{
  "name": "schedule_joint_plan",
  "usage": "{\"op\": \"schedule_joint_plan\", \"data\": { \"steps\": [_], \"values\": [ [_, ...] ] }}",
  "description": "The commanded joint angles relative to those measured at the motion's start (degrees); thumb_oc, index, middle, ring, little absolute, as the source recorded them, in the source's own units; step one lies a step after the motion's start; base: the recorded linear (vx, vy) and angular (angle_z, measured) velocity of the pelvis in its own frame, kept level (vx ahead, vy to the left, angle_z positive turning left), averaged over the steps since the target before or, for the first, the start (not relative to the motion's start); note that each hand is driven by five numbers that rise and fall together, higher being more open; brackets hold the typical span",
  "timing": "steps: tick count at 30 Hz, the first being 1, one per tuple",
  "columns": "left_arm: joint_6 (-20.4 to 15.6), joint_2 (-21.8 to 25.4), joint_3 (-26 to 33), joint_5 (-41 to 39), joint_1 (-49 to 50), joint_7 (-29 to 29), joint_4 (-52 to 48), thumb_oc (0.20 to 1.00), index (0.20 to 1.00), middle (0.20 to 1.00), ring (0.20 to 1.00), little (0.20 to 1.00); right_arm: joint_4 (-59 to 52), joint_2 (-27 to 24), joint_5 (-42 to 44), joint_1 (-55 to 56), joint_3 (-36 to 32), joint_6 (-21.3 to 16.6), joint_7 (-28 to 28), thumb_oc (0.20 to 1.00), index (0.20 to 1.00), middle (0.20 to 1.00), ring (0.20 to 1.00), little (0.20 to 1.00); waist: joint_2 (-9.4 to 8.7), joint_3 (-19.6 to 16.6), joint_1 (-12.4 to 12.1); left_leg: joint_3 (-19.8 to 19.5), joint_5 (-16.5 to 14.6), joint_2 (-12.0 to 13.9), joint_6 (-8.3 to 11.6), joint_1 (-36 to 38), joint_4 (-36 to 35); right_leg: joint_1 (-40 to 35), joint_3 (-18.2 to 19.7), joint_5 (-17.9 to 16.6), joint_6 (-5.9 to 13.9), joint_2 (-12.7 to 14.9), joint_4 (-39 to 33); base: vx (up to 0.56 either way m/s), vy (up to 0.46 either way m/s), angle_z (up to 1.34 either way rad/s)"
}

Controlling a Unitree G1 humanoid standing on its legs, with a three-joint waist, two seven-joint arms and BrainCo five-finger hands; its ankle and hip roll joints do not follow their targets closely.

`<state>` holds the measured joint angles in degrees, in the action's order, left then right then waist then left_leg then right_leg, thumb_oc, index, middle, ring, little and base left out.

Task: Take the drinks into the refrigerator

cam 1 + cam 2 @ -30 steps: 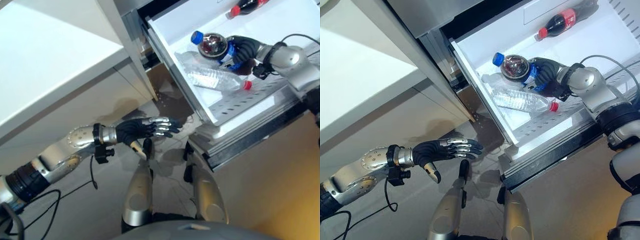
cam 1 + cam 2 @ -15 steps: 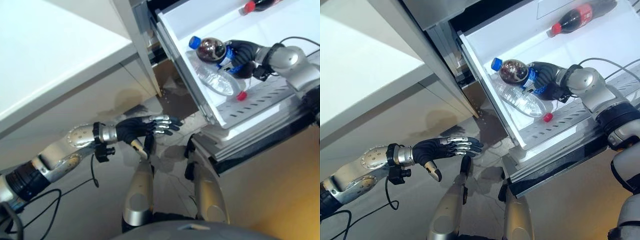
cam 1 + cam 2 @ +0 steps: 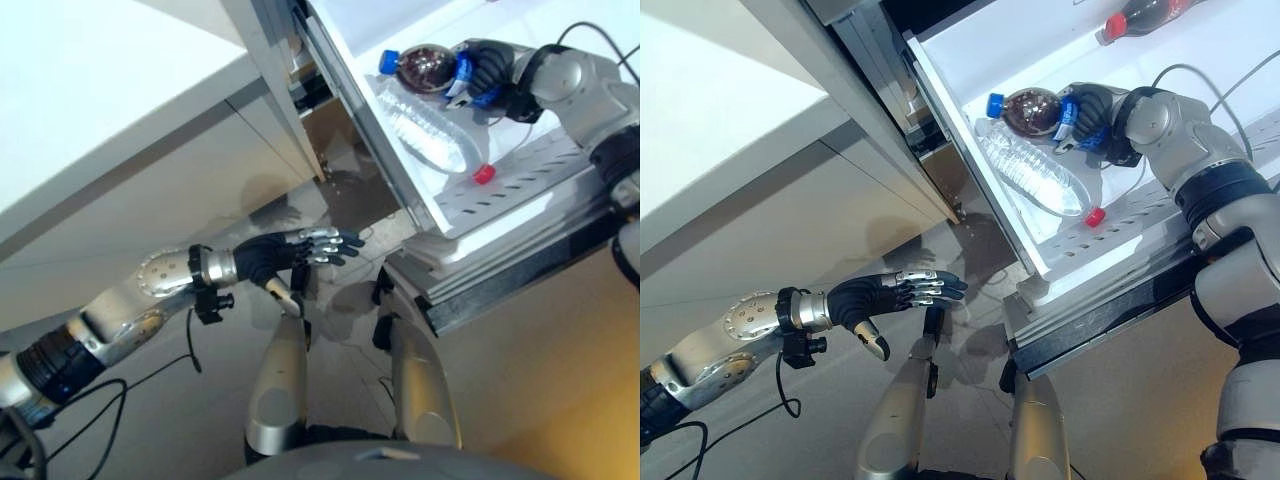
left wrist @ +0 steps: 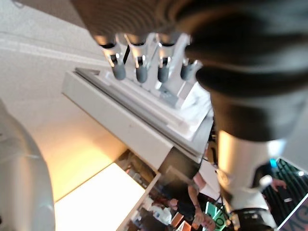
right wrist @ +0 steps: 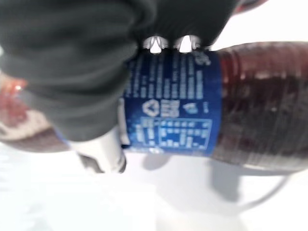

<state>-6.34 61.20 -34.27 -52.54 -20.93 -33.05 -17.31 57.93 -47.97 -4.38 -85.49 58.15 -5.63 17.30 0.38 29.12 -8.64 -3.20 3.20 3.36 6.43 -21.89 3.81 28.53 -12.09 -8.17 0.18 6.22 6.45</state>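
Observation:
A dark cola bottle (image 3: 1032, 108) with a blue cap and blue label (image 5: 168, 115) lies inside the open white refrigerator drawer (image 3: 970, 150). My right hand (image 3: 1090, 110) is curled round its labelled middle. Beside it in the drawer lies a clear water bottle (image 3: 1030, 180) with a red cap (image 3: 1095, 216). A second cola bottle (image 3: 1145, 18) with a red cap rests at the drawer's far side. My left hand (image 3: 885, 297) hovers low over the floor, away from the drawer, fingers (image 4: 139, 72) straight and holding nothing.
A white counter (image 3: 720, 110) stands at the left, its edge running next to the drawer's front corner. Below the drawer a dark rail juts out; a perforated panel lies inside the drawer, along its front. Grey floor (image 3: 820, 420) lies under my left arm.
The view has shifted. My right hand has carried the cola bottle a little farther into the drawer, over the water bottle. The left hand stays as it was.

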Motion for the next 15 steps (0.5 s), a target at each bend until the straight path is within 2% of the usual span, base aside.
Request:
{"op": "schedule_joint_plan", "data": {
  "steps": [1,15],
  "values": [
    [-0.49,-0.68,3.99,0.62,4.07,1.02,-8.61,1.0,1.0,1.0,1.0,1.0,1.3,4.79,-10.21,0.81,5.61,-1.54,-0.74,0.2,0.2,0.2,0.2,0.2,2.03,0.67,-0.03,-1.3,2.68,-0.3,-3.79,2.42,-8.81,4.01,-0.12,5.15,5.98,1.27,12.16,0.0,0.0,0.0],
    [-1.08,-2.77,5.57,0.98,5.16,1.97,-8.4,1.0,1.0,1.0,1.0,1.0,8.59,8.64,-12.85,0.66,3.93,-1.62,-2.16,0.2,0.2,0.2,0.2,0.2,1.89,0.67,-0.13,-1.1,2.55,-0.29,-3.8,2.05,-8.81,4.01,0.15,4.83,6.03,1.19,11.3,0.0,0.0,0.0]
  ]
}}
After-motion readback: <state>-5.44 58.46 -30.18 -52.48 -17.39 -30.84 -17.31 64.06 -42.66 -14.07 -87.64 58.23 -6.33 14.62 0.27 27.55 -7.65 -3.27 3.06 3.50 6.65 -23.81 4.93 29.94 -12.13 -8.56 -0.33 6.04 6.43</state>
